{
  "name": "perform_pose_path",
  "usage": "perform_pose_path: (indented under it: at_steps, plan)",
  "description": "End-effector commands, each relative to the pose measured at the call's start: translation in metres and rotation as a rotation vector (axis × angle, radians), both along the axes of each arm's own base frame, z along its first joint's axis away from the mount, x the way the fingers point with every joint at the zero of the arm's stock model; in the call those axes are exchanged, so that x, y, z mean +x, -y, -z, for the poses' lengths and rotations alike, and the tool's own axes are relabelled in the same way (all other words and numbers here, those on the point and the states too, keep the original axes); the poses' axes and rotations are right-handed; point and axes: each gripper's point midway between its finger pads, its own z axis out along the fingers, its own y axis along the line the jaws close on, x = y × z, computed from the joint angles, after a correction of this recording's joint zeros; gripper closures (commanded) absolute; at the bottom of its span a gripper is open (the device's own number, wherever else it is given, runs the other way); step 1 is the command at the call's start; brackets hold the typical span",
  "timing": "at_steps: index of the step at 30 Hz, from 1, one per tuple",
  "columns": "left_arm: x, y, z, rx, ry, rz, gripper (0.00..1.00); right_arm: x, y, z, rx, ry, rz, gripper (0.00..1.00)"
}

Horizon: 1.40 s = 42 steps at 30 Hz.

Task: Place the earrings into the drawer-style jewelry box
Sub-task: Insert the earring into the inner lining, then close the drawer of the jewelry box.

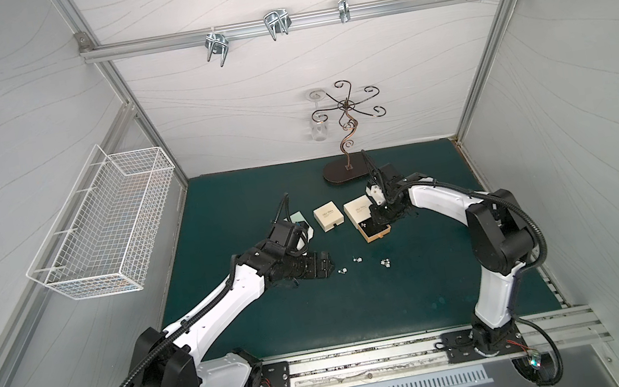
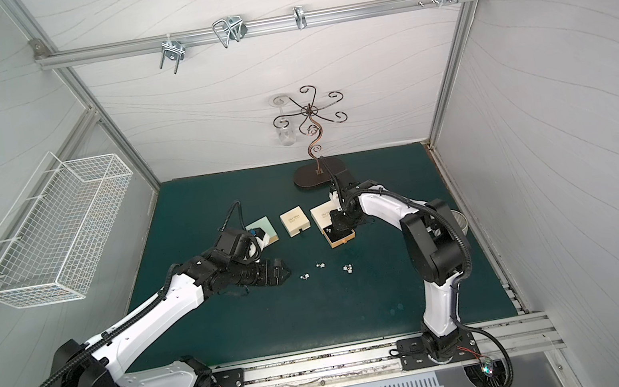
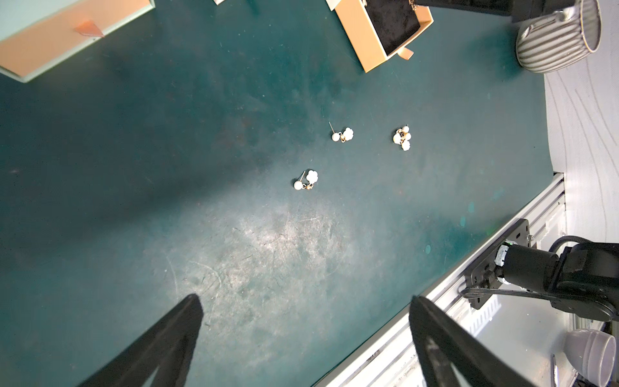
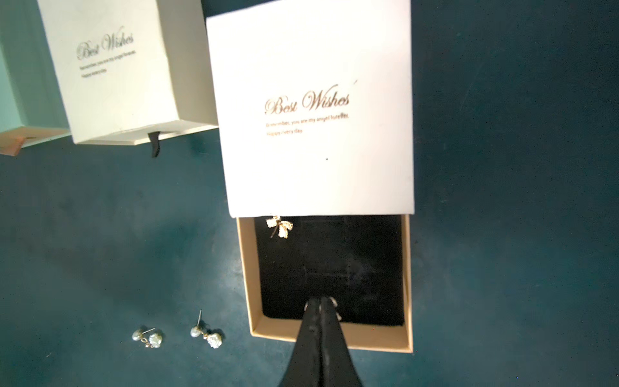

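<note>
The drawer-style jewelry box (image 4: 311, 117) is white with gold "Best Wishes" lettering. Its tan drawer (image 4: 248, 284) is pulled out, and one bow-shaped earring (image 4: 279, 227) lies on the black lining. My right gripper (image 4: 320, 299) hangs over the drawer's near end, shut on a small glinting earring (image 4: 333, 300). Three clusters of pearl earrings (image 3: 305, 180) (image 3: 342, 134) (image 3: 402, 137) lie on the green mat in front of the box (image 1: 361, 209). My left gripper (image 3: 305, 297) is open and empty, just left of the nearest earrings (image 1: 345, 281).
A closed cream box (image 1: 328, 217) and a mint box (image 1: 299, 218) sit left of the open one. A curled metal stand (image 1: 346, 172) rises behind, with a glass (image 1: 318, 132) hanging from it. A wire basket (image 1: 107, 230) is on the left wall. A ribbed mug (image 3: 556, 37) stands at the right.
</note>
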Motion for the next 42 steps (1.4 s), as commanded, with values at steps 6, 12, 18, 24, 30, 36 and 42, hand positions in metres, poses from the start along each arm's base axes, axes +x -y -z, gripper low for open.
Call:
perform_pose_path:
  at_steps: [6,12,18,24,30,36,42]
  plan:
    - [0.009,0.007,-0.014,-0.042,0.031,-0.002,0.01,0.015,0.0,0.003,-0.006,0.01,0.005,0.96]
    - [0.009,0.007,-0.012,-0.041,0.026,-0.003,0.01,0.02,-0.001,0.0,0.003,0.017,0.01,0.88]
    - [0.009,0.009,-0.012,-0.045,0.026,0.001,0.01,0.025,-0.001,-0.008,0.017,0.032,0.016,0.82]
    - [0.019,0.014,-0.021,-0.029,0.052,0.033,0.01,0.025,0.006,-0.042,0.125,0.108,0.061,0.79]
    - [0.048,0.036,-0.039,-0.068,0.101,0.067,0.01,0.002,0.024,-0.067,0.25,0.217,0.106,0.79]
    - [0.089,0.069,-0.056,-0.129,0.122,0.103,0.01,-0.032,0.041,-0.061,0.339,0.265,0.159,0.79]
    - [0.14,0.096,-0.056,-0.139,0.139,0.124,0.01,-0.055,0.047,-0.049,0.389,0.308,0.177,0.79]
